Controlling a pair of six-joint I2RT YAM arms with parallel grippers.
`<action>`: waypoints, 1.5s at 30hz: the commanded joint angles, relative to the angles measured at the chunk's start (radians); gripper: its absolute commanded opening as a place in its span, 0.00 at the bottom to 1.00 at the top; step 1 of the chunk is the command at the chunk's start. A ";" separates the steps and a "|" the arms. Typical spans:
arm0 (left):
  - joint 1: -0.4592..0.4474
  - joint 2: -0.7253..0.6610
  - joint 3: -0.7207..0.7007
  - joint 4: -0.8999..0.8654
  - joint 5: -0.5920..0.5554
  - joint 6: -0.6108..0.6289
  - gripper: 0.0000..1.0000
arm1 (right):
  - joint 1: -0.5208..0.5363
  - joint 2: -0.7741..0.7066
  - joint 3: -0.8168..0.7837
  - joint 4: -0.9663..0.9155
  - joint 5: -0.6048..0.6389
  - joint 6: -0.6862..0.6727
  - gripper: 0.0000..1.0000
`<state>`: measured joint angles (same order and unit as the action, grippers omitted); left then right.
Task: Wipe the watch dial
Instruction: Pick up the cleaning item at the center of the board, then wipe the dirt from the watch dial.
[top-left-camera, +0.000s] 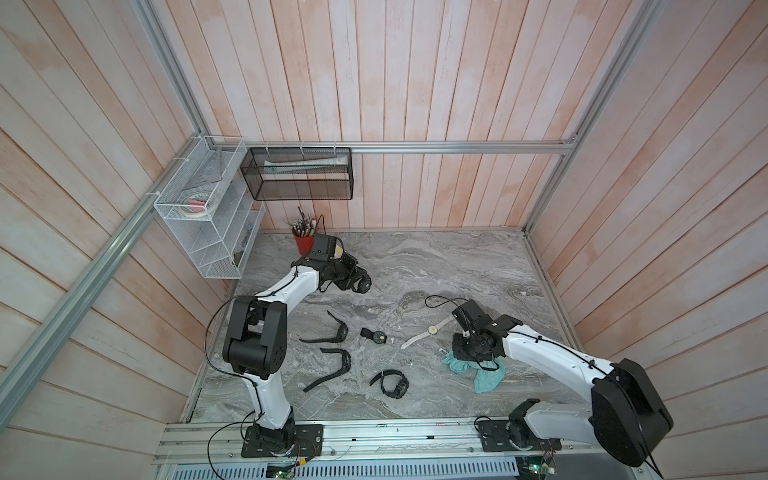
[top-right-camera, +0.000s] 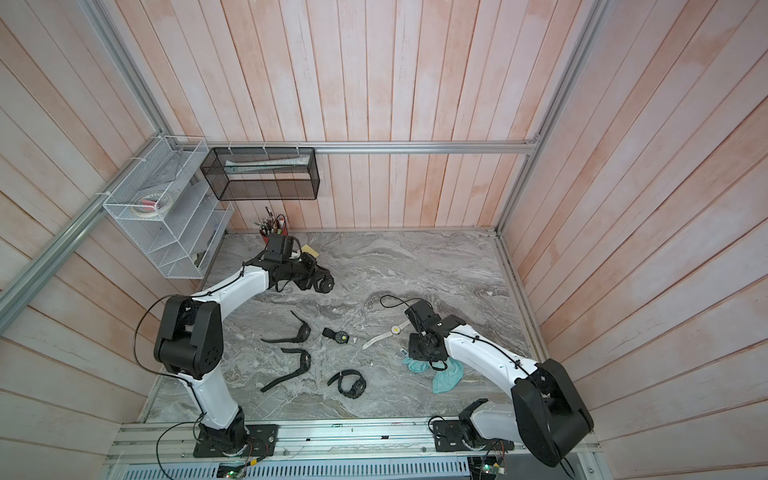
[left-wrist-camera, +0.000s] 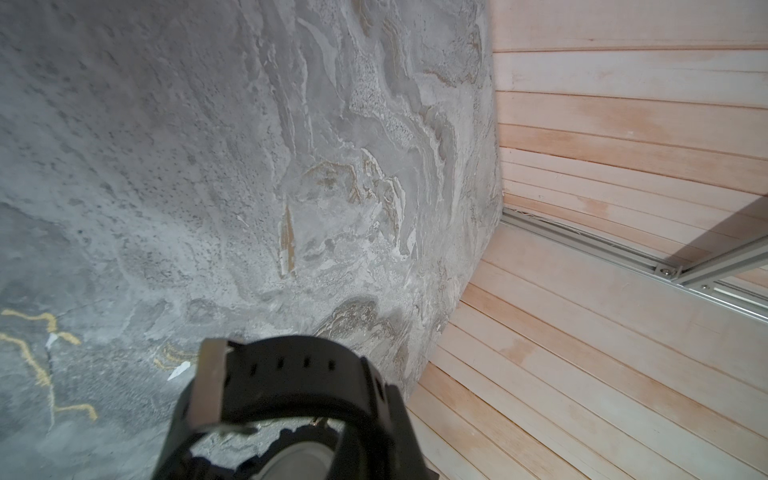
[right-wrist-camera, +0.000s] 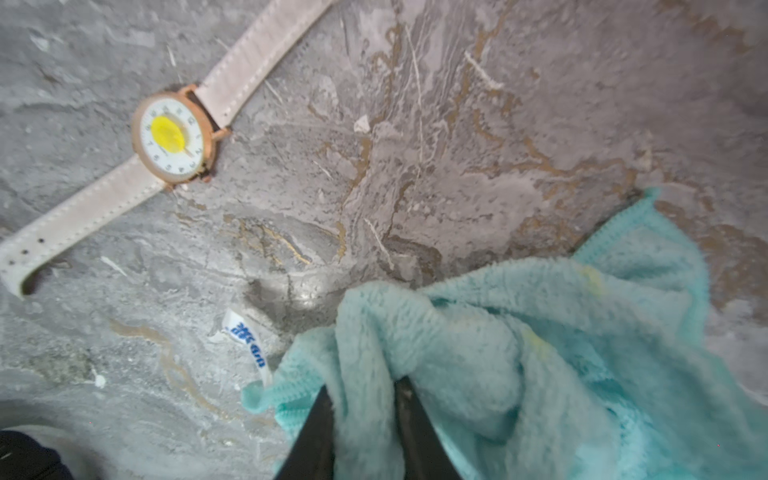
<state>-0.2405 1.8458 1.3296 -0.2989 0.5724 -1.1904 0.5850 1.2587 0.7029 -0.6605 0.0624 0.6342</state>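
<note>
A watch with a pale strap (right-wrist-camera: 249, 58) lies flat on the marble table; its white dial (right-wrist-camera: 172, 137) carries a yellow smear. Both top views show this watch (top-left-camera: 432, 330) (top-right-camera: 397, 329), just left of my right gripper (top-left-camera: 467, 353). In the right wrist view the right gripper (right-wrist-camera: 363, 399) is closing on a fold of the teal cloth (right-wrist-camera: 519, 353), which otherwise rests on the table (top-left-camera: 488, 378). My left gripper (top-left-camera: 353, 280) is far back left, shut on a black watch (left-wrist-camera: 291, 374) held well above the table; its dial is hidden.
Three black watches (top-left-camera: 338, 332) (top-left-camera: 340, 361) (top-left-camera: 392, 382) and a small round dial piece (top-left-camera: 377, 337) lie between the arms. A red cup of pens (top-left-camera: 303, 243) stands at the back left. Wire baskets (top-left-camera: 208, 216) (top-left-camera: 299, 174) hang on the walls.
</note>
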 joint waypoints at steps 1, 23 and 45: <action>0.000 -0.047 0.005 0.015 0.020 0.003 0.00 | 0.005 -0.079 0.062 -0.005 0.077 -0.022 0.12; -0.047 -0.099 0.028 0.158 0.065 -0.072 0.00 | -0.046 -0.253 0.201 0.406 0.251 -0.384 0.07; -0.121 -0.122 -0.009 0.420 0.001 -0.228 0.00 | 0.023 0.151 0.309 1.005 -0.187 -0.426 0.04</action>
<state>-0.3557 1.7699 1.3384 0.0502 0.6060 -1.4014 0.5865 1.3960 0.9695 0.2371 -0.0765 0.1913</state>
